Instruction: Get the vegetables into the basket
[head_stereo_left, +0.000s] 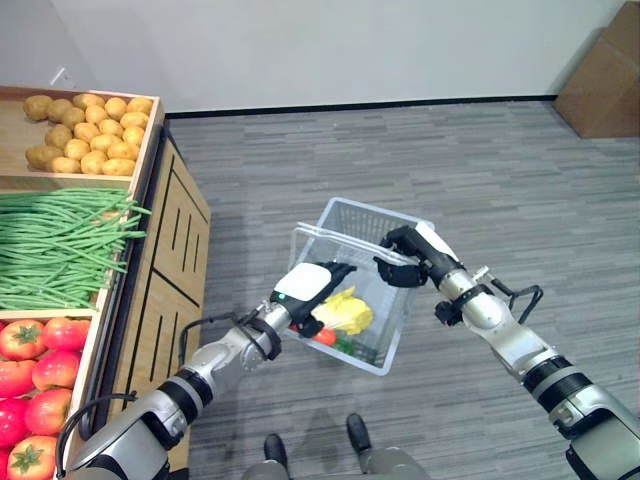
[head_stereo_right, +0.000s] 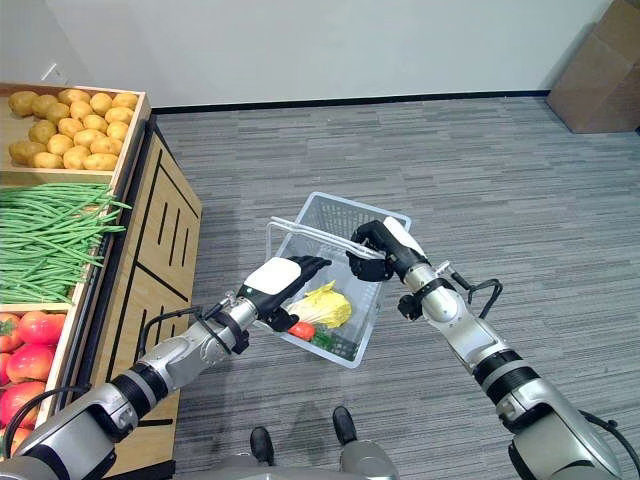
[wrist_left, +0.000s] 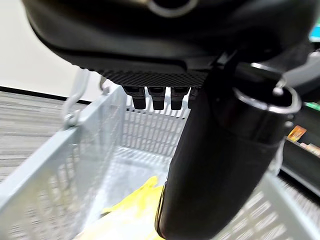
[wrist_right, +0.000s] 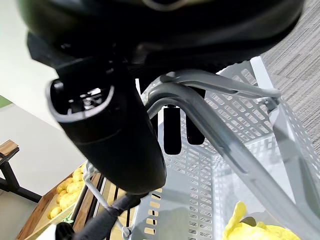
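A white mesh basket (head_stereo_left: 362, 213) hangs in the air over the floor. My right hand (head_stereo_left: 408, 256) is shut on its grey wire handles (wrist_right: 210, 107) at the basket's right side. Inside lie a yellow cabbage (head_stereo_left: 346, 312), a small red vegetable (head_stereo_left: 324, 337) and something green (head_stereo_left: 351, 347). My left hand (head_stereo_left: 306, 284), with its white back cover, reaches over the basket's near-left rim. Its fingers are straight above the cabbage (wrist_left: 131, 216) and hold nothing.
A wooden produce stand (head_stereo_left: 170, 250) runs along the left, holding potatoes (head_stereo_left: 90, 130), green beans (head_stereo_left: 60, 245) and tomatoes (head_stereo_left: 35, 370). A cardboard box (head_stereo_left: 605, 75) sits by the far right wall. Grey carpet lies under the basket.
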